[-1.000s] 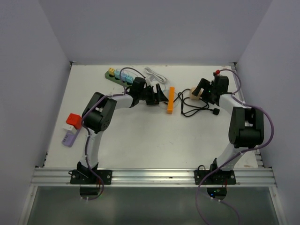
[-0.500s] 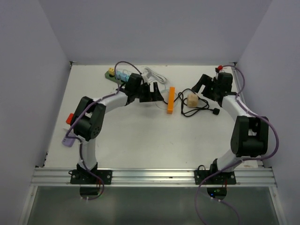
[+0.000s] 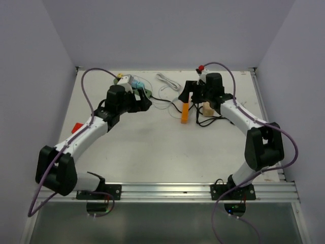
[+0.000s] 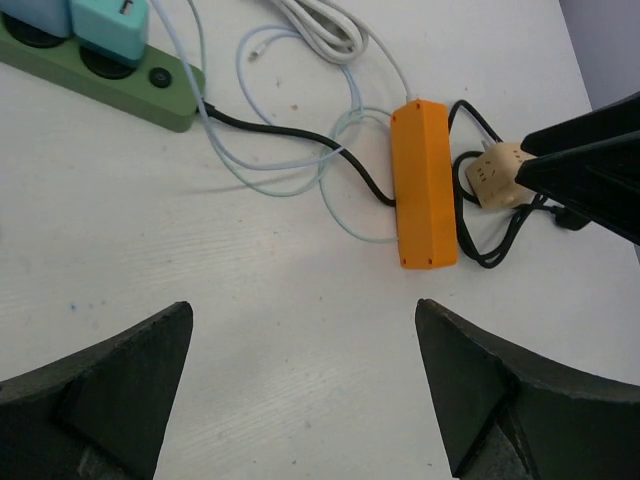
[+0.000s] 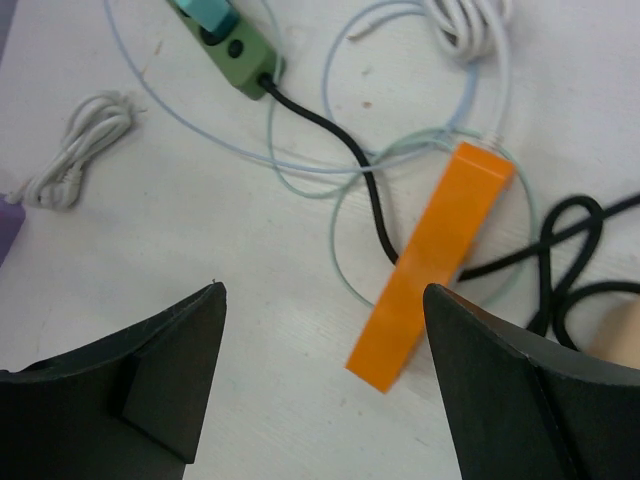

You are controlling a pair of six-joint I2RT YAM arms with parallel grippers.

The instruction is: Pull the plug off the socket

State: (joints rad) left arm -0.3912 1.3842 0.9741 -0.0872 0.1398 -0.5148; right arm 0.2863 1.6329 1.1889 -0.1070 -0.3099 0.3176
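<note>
The dark-green socket strip lies at the back left, its end also in the right wrist view, with a thin black cord leaving it. A teal plug and a blue plug sit in its sockets. In the top view my left wrist covers most of the strip. My left gripper is open and empty, hovering over bare table right of the strip's end. My right gripper is open and empty above the orange strip.
The orange strip lies mid-table among thin pale cables. A beige plug with a looped black cord is to its right. A bundled white cable lies at the back. A red block sits at the left, and a coiled white cable shows left.
The left arm has stretched out and its gripper has pulled back left, toward the green strip's end. The right gripper has swung left from the beige plug to over the orange strip.
</note>
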